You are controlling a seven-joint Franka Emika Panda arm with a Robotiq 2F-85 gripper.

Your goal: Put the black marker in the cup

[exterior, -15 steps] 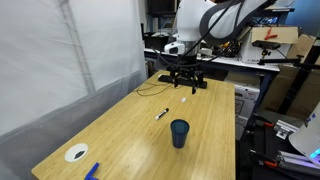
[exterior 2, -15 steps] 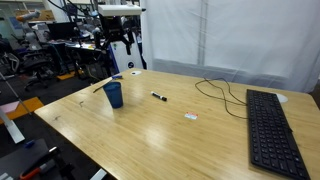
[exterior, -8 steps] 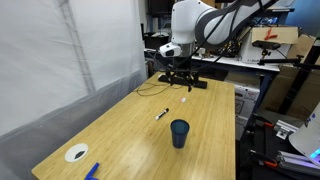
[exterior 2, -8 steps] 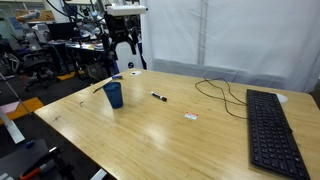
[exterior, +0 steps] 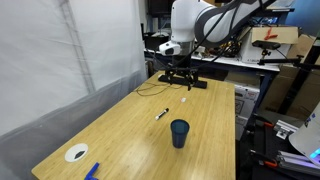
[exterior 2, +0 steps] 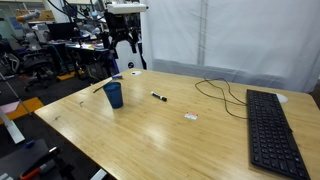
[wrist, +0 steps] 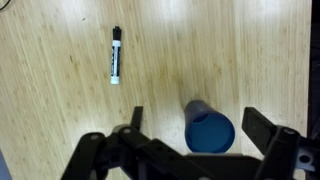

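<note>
the claw (exterior: 181,74) hangs in the air above the wooden table (exterior: 110,125), well clear of its surface. in the wrist view its two dark fingers (wrist: 262,124) are spread wide apart with nothing held between them, so it is open and empty.

the black marker (exterior: 161,114) lies flat on the bare wood, touching nothing. in the wrist view it (wrist: 116,55) lies near the top left of the picture, its pale end toward the lower edge. the cup (exterior: 179,133) stands upright near the marker but apart from it, dark blue, mouth up; in the wrist view it (wrist: 208,128) shows from above, low in the picture between the two fingers. in an exterior view the marker (exterior 2: 158,97) lies just to the right of the cup (exterior 2: 113,94).

a flat white disc (exterior: 76,154) and a blue object (exterior: 92,171) lie at the near corner of the table, well apart from the cup. a long black keyboard (exterior 2: 270,125) lies along another edge, with a thin cable (exterior 2: 215,92) looping beside it and a small white scrap (exterior 2: 191,117), perhaps paper, on the wood.
</note>
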